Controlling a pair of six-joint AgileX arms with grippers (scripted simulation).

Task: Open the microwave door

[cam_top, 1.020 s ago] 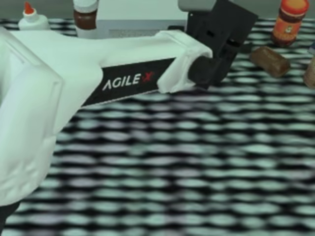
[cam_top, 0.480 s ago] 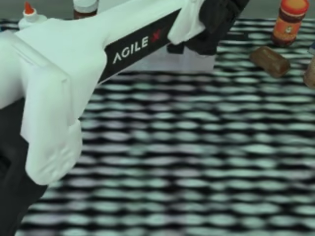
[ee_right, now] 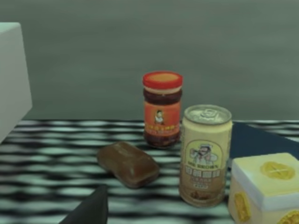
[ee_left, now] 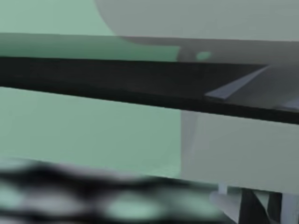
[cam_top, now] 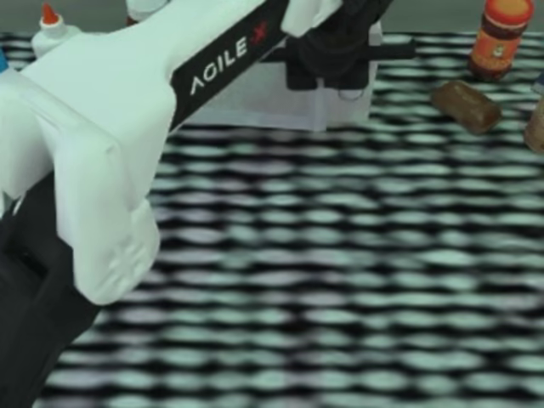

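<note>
The white microwave (cam_top: 272, 98) stands at the far middle of the table. Its front faces me, with the microwave door (cam_top: 255, 102) on the left and a narrow knob panel (cam_top: 347, 93) on the right. I cannot tell whether the door is ajar. My left arm reaches across from the near left, and its black left gripper (cam_top: 340, 47) hangs over the microwave's top right, hiding that part. The left wrist view sits very close to the microwave (ee_left: 233, 149), above a dark band. My right gripper (ee_right: 91, 210) shows only as a dark tip and is out of the top view.
A glue bottle (cam_top: 55, 30) stands far left. An orange-labelled jar (cam_top: 500, 34) and a brown block (cam_top: 466, 105) lie to the right of the microwave. A cream can (ee_right: 205, 154) and a yellow-white box (ee_right: 264, 186) stand close to the right gripper.
My left arm has swung toward the far side of the table. Its gripper moved back and left onto the microwave, and the microwave's white front came into view beneath the arm.
</note>
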